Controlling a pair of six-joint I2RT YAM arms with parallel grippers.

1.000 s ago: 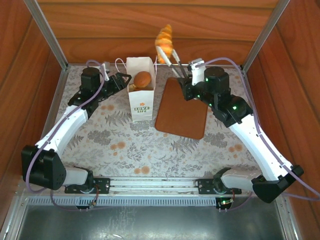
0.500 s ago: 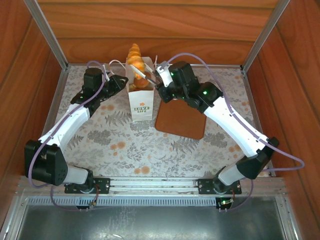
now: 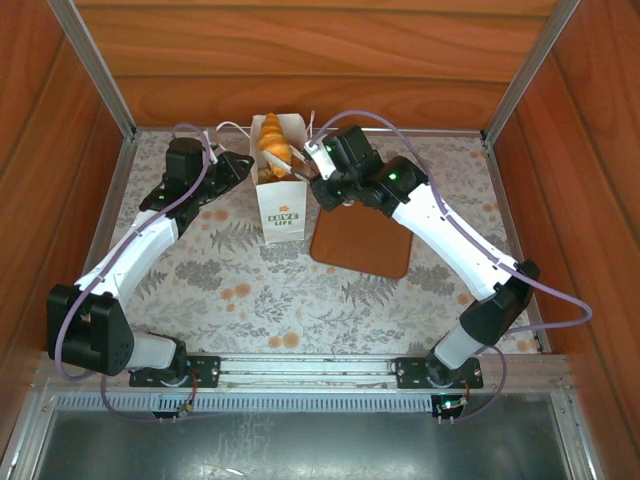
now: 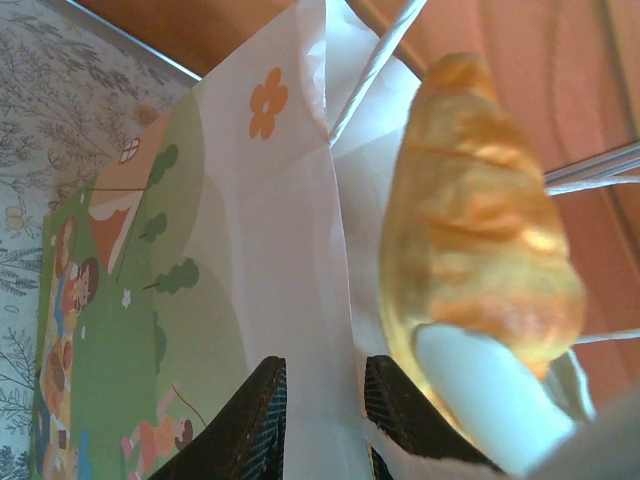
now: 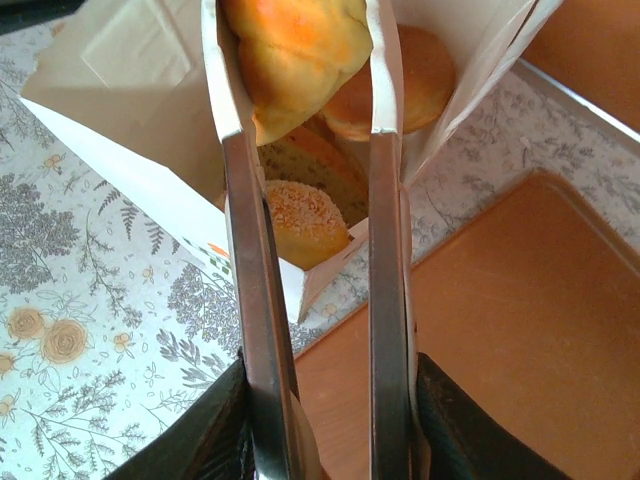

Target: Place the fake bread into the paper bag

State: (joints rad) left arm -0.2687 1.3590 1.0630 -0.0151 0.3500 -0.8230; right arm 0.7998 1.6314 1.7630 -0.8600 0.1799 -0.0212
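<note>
**Wood-panelled cell: a croissant poised at the bag's mouth**

Wooden walls (image 3: 300,60) enclose a worktop (image 3: 250,290) spread with a floral cloth. The paper bag (image 3: 281,205) stands upright toward the rear and serves as the landmark for all positions. Just right of the bag lies a brown board (image 3: 365,235), flat, with no pastry on it.

The right hand (image 5: 300,40) reaches in from the bag's right and holds a croissant (image 3: 271,135) between its long fingers (image 5: 245,250). The pastry stands roughly on end at the open mouth. Directly beneath it, inside the bag, lie a sesame-topped roll (image 5: 300,225), a glazed roll (image 5: 425,75) and a further pastry, partly hidden. Whether the croissant's lower end has passed the rim cannot be told.

The left hand (image 4: 325,420) stands narrow on the bag's left wall, with the paper between its dark fingertips (image 4: 255,425). It appears to pinch the wall and hold the mouth steady.

Step in hand: delivery of what seems the last piece, so the task looks nearly complete. The next move calls for a short descent into the mouth, then a release by parting the right fingers. The withdrawal should go straight up, clear of the cord handles (image 3: 232,128) and the thin walls. Meanwhile the left hand braces the bag against tipping.
</note>
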